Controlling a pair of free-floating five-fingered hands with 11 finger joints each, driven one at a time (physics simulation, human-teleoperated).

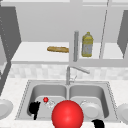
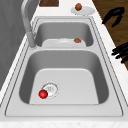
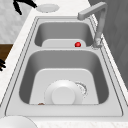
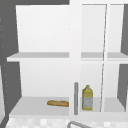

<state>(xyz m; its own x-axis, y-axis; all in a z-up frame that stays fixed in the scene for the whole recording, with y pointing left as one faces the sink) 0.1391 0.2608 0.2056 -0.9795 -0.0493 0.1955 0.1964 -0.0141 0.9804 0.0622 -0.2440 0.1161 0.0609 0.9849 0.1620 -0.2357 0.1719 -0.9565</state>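
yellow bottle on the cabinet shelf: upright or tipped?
Upright. The yellow bottle stands on its base on the lower cabinet shelf, cap at the top, right of the baguette; the upper view agrees.

A small red ball (image 2: 43, 94) is lying in the sink's (image 2: 15, 110) left basin, touching the drain.

Pale speckled surface (image 1: 15, 87) surrounds a grey double-basin sink (image 1: 25, 95); grey faucet (image 1: 68, 75) at its rear edge, centre. Checked pale backsplash (image 1: 37, 71) behind. Above, open white wall cabinet (image 4: 42, 32), two shelves, grey side panels. Dark wood floor (image 2: 117, 32) past the front edge. Light flat, even.
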